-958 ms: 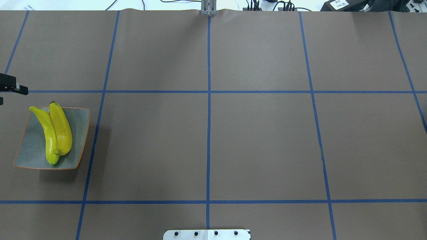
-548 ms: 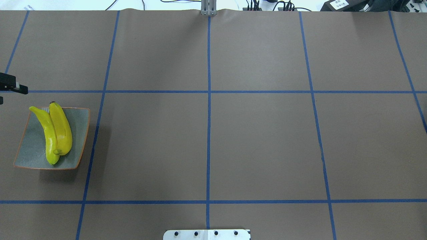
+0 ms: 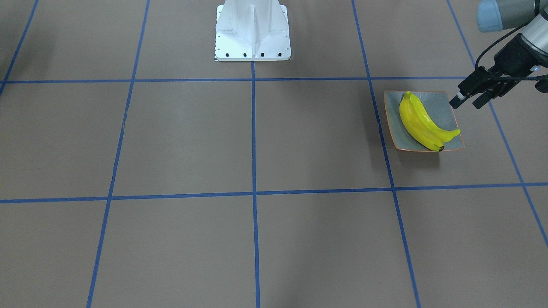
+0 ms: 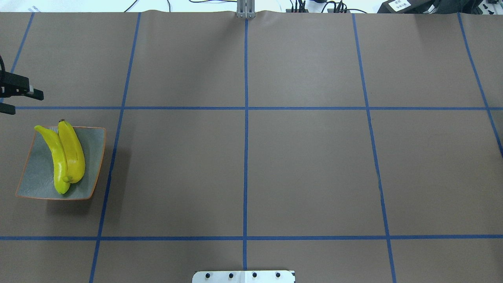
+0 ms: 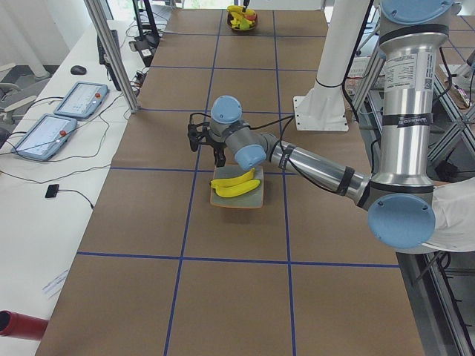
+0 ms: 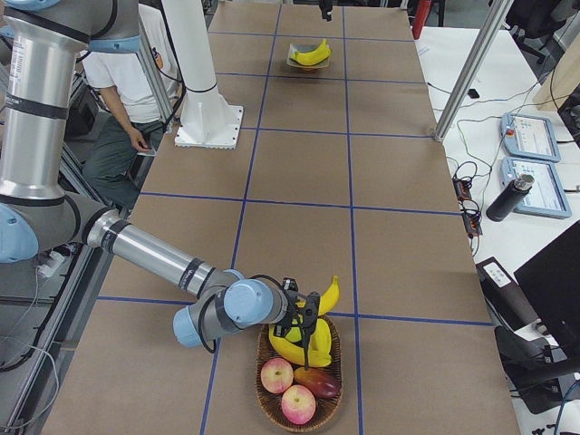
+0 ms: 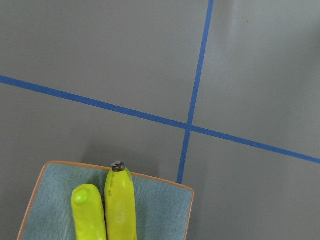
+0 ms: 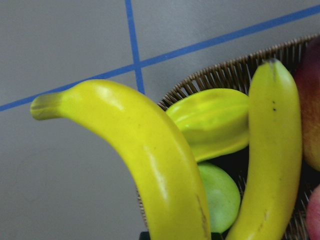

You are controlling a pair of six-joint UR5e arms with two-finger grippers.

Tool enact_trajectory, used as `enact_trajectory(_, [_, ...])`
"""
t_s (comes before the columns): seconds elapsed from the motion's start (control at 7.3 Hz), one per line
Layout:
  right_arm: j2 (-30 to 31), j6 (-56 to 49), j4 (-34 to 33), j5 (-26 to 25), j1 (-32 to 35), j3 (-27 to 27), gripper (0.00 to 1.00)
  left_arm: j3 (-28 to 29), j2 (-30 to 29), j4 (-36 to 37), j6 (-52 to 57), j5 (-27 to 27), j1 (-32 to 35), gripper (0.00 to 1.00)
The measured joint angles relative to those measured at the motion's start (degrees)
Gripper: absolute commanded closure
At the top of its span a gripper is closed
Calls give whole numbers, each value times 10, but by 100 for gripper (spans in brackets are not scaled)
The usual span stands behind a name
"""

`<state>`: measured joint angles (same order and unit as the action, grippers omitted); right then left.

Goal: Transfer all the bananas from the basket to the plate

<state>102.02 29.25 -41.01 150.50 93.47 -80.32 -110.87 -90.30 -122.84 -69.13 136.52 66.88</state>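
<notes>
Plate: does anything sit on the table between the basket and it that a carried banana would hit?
Nothing visible lies on the table between the basket and the plate. Two bananas already fill the plate's middle, and the left gripper hovers open beside its corner, so that end looks crowded.

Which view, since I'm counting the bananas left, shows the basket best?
Exterior right: the whole basket shows, near the camera. The right wrist view shows only part of its rim, exterior left a tiny far basket; overhead and front-facing views miss it.
</notes>
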Motion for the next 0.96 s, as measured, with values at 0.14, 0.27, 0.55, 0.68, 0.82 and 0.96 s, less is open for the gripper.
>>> enact_trajectory(0.14, [-27, 19, -19, 12, -5, -6, 100, 8, -33, 0, -34, 0, -1, 1])
enact_trajectory(0.27, [-55, 60, -30, 21, -22, -19, 100, 23, -77, -2, -76, 0, -5, 1])
enact_trajectory(0.55, [-120, 179, -36, 26, -94, -55, 100, 60, -170, -4, -159, -4, -41, 1])
enact_trajectory(0.68, [-160, 246, -35, 27, -131, -66, 100, 77, -211, -3, -186, -10, -64, 0])
enact_trajectory(0.82, [-200, 313, -34, 27, -168, -75, 100, 93, -248, -3, -210, -18, -82, 0])
enact_trajectory(0.96, [-243, 383, -35, 26, -204, -84, 100, 108, -285, -2, -235, -39, -106, 0])
